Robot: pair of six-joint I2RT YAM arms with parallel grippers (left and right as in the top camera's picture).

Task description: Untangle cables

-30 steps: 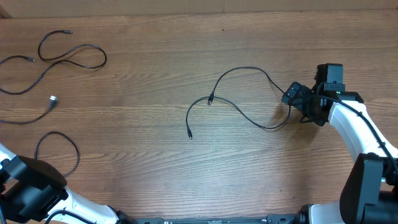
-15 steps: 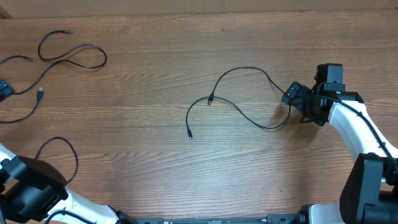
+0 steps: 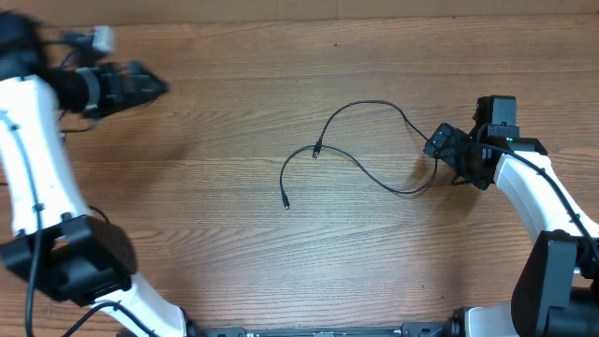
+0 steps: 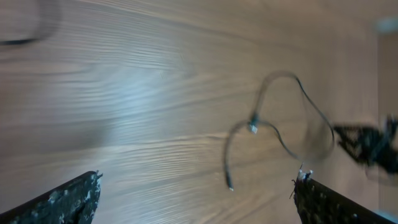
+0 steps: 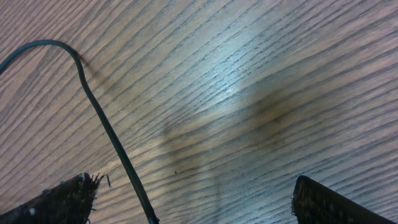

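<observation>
Thin black cable strands point(image 3: 359, 161) lie loose mid-table, with plug ends at the left and loops running to the right. My right gripper point(image 3: 440, 150) sits low at their right end. In the right wrist view it point(image 5: 193, 208) is open, and one cable point(image 5: 106, 130) passes between the fingers close to the left finger point(image 5: 65, 202) without being gripped. My left gripper point(image 3: 154, 86) is blurred at the upper left, pointing right. In the left wrist view it point(image 4: 199, 202) is open and empty, with the cable strands point(image 4: 273, 121) far ahead. The left-side cables are hidden by the arm.
The white left arm point(image 3: 37, 159) spans the table's left side from its base point(image 3: 80, 262) at the bottom left. The right arm point(image 3: 538, 192) fills the right edge. The wooden table's point(image 3: 234, 234) back edge runs along the top.
My left arm has swung fast from the bottom left corner up to the upper left, covering the cables there. The right arm and the middle cables have not moved.
</observation>
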